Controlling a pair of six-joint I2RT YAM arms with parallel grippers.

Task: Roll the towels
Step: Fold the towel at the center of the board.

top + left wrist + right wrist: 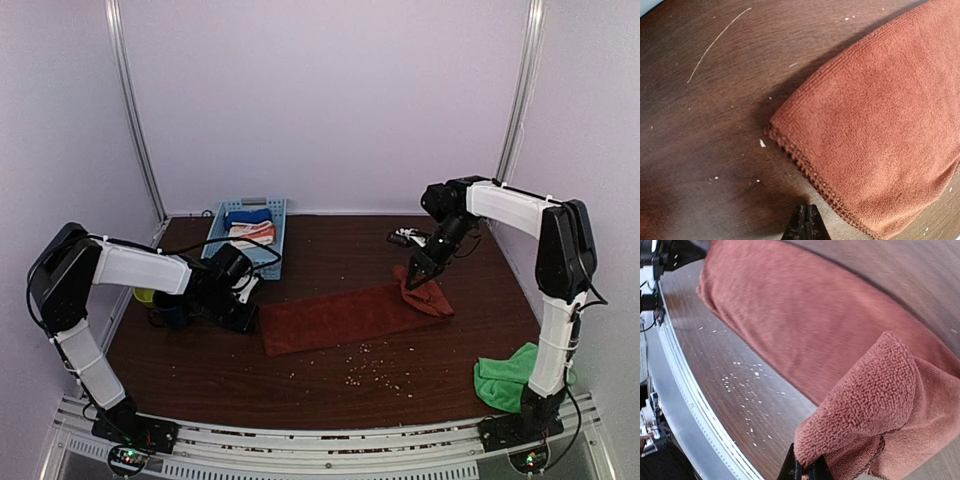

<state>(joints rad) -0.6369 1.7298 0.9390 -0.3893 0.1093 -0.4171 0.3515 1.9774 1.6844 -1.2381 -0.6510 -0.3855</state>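
Look, the right gripper [806,468] pinches the rust towel [340,316] at its right end, lifted and folded over; the left gripper [806,223] sits pressed together, empty, beside the other end.

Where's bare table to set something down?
Free: far centre, between blue basket and right gripper, behind the rust towel; near strip between it and the front rail, crumbs only. Crowded: left edge by the basket; green towel fills near-right corner.
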